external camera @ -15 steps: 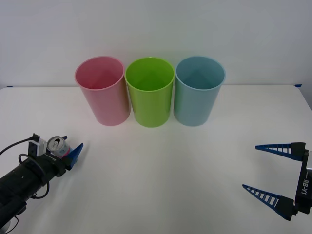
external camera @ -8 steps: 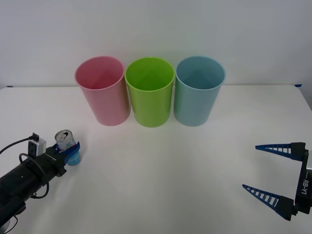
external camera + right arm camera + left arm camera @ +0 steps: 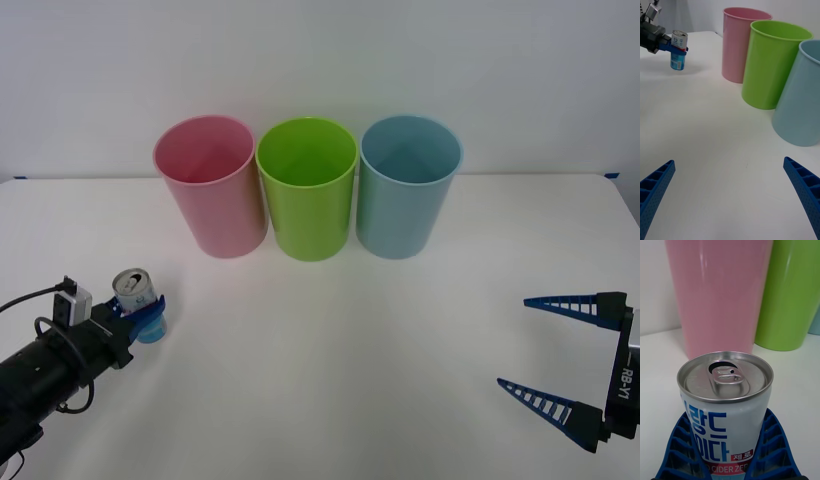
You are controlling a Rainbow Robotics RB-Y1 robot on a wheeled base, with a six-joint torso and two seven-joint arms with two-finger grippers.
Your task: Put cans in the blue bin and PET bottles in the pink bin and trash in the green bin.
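Blue ribbed fingers of our left end effector (image 3: 142, 318) pinch the can (image 3: 133, 290) at about eight o'clock in the front view, low over the white table (image 3: 340, 350). At twelve o'clock three bins stand in a row, each just beside the next: the pink bin (image 3: 211, 185), the green bin (image 3: 308, 188) and the blue bin (image 3: 408, 185). Our right end effector (image 3: 560, 355) waits at four o'clock, fingers spread, holding nothing.

From the right wrist view, the can (image 3: 678, 50) hangs upright in the left end effector (image 3: 673, 48), seemingly just off the table, well apart from the pink bin (image 3: 740, 43); the green bin (image 3: 772, 65) and blue bin (image 3: 802, 101) follow in line.

From the left wrist view, the can (image 3: 725, 408) sits upright between our fingers (image 3: 677, 450), pull tab up, with the pink bin (image 3: 718, 292) and green bin (image 3: 790, 292) beyond.

We judge the grasp made and the carry beginning. Next the can must rise above the rims and cross past pink and green to the blue bin, the farthest one, before release.

We count one can, three bins, two end effectors; we see no bottles or trash.
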